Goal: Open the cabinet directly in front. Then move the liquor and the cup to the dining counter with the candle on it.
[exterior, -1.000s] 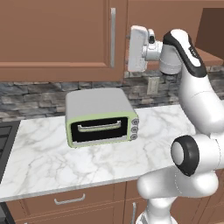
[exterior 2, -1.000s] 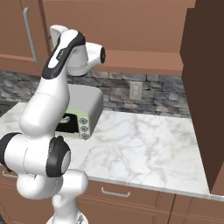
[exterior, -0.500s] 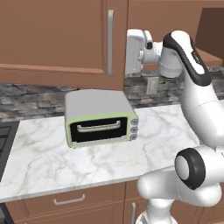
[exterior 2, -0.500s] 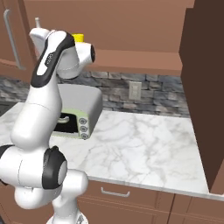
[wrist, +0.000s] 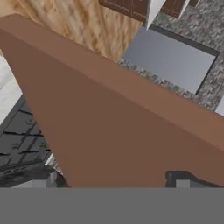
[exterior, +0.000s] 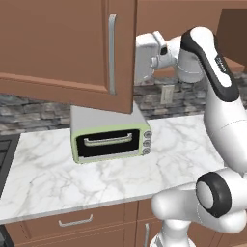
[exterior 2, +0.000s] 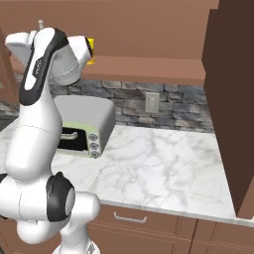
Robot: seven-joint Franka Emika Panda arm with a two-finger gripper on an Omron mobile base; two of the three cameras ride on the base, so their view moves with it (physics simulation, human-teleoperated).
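Reaching up beside the cabinet [exterior: 67, 46], I hold my hand [wrist: 111, 181] spread wide, gripping nothing, just past the edge of its swung-out door. The door's silver handle [exterior: 112, 54] hangs above the toaster oven [exterior: 110, 137] on the marble surface [exterior: 183, 149]. The yellow cup [exterior 2: 91, 49] sits inside the cabinet, behind my wrist.

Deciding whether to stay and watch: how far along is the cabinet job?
Early. The cabinet door is swung out over the toaster oven, with the open gripper behind its edge. The cup sits inside, unmoved. Liquor and cup must both go to the dining counter.
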